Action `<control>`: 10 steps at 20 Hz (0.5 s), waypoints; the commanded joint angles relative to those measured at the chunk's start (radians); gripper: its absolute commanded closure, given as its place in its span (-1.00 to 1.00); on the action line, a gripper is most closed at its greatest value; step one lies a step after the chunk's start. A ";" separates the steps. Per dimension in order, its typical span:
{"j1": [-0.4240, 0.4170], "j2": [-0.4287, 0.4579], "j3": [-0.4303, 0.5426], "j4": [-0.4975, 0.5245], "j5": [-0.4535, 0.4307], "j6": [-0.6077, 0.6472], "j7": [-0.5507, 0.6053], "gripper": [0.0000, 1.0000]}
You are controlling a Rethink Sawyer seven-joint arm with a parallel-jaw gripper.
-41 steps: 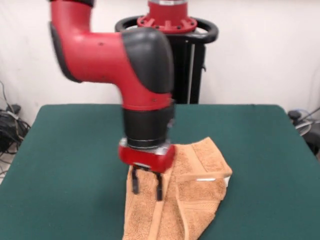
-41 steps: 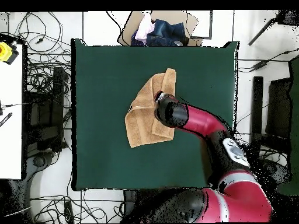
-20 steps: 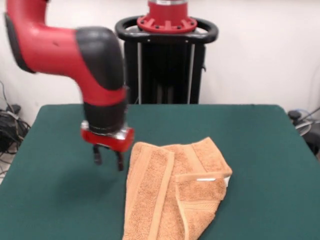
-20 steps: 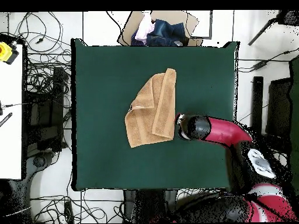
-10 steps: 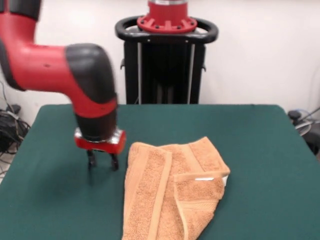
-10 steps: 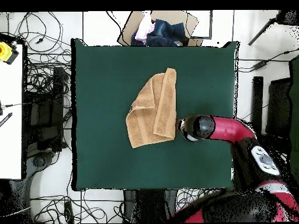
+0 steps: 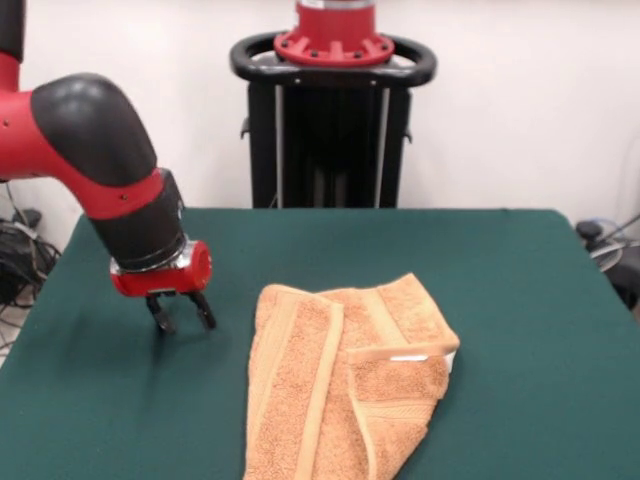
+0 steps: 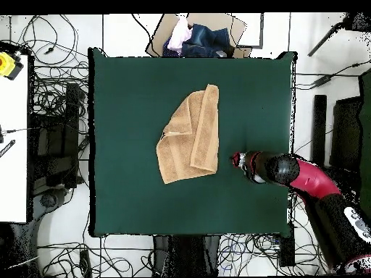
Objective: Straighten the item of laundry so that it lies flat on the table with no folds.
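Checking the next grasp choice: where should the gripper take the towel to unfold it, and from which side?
Probably the long banded edge of the folded-over flap on the towel, approached from the gripper side, in the overhead view the towel's right edge. That flap lies on top, so pulling it outward should open the fold.

No lettering, label, brand, number or sign is showing legibly in either view; nothing readable is appearing on any surface.
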State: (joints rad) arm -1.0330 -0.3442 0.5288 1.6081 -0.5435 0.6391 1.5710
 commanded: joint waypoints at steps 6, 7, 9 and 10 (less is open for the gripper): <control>-0.025 0.021 -0.224 -0.113 -0.231 -0.251 0.046 -1.00; -0.042 0.013 -0.213 -0.094 -0.228 -0.254 0.027 -1.00; -0.093 -0.010 -0.167 -0.043 -0.227 -0.275 -0.031 -1.00; -0.111 -0.019 -0.145 -0.027 -0.228 -0.273 -0.062 -1.00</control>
State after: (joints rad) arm -1.0087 -0.3720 0.4980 1.6400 -0.5704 0.5686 1.5766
